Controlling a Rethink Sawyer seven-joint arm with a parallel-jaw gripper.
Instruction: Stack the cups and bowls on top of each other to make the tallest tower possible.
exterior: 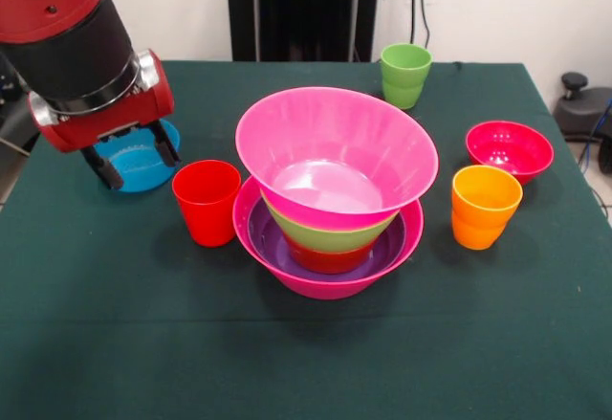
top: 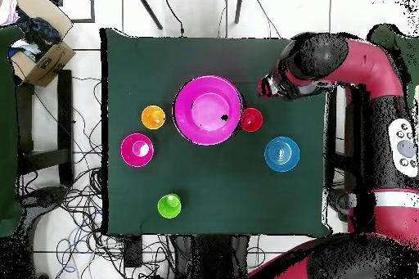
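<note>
The tower (exterior: 330,190) stands mid-table: a hot-pink bowl (exterior: 287,272) at the base holds a purple, a red and a lime green bowl. A second hot-pink bowl (exterior: 335,143) sits tilted on top. From overhead the tower (top: 207,110) shows as one pink disc. A red cup (exterior: 206,202) stands just left of it. My gripper (exterior: 134,157) hangs open and empty at the left. A small blue bowl (exterior: 143,164) shows between its fingers, behind them. An orange cup (exterior: 485,206), a crimson bowl (exterior: 509,150) and a green cup (exterior: 405,74) stand apart.
Overhead, my arm (top: 327,63) reaches over the table's right edge, with the blue bowl (top: 281,154) and red cup (top: 251,119) nearby. The orange cup (top: 153,117), crimson bowl (top: 137,150) and green cup (top: 169,205) lie left. A cardboard box (top: 41,59) sits off the table.
</note>
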